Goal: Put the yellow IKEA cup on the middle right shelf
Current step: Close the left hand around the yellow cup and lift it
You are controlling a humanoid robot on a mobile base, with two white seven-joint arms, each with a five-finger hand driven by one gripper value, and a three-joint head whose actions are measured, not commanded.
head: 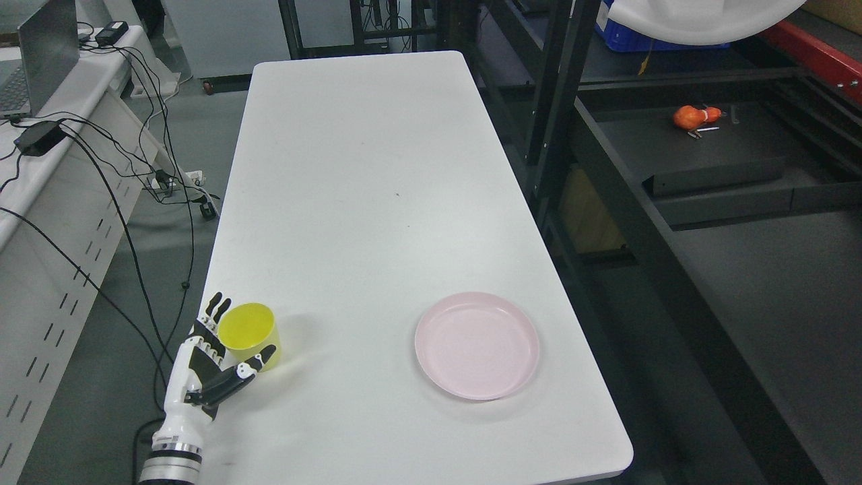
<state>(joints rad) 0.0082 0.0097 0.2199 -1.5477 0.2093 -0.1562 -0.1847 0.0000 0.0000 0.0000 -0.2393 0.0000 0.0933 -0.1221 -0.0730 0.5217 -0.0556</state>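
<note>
**Head view: hand closing in on the cup**

At seven o'clock, the left hand (214, 360) cradles the yellow cup (250, 335) on the table (377, 168), fingers spread, not yet clamped. Next: grip, lift, carry toward the shelf (714, 158) at two o'clock.

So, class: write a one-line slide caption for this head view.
Left hand open beside upright yellow cup on white table; pink plate to its right.

You have a smooth, matt white table (377, 202) here, with a matt plastic-looking yellow cup (252, 333) and a pale pink plate (477, 345) of the same dull finish. The left hand (209, 360) looks like glossy white and black plastic above a metal wrist ring, and the shelf (741, 168) is dark, matt metal.
</note>
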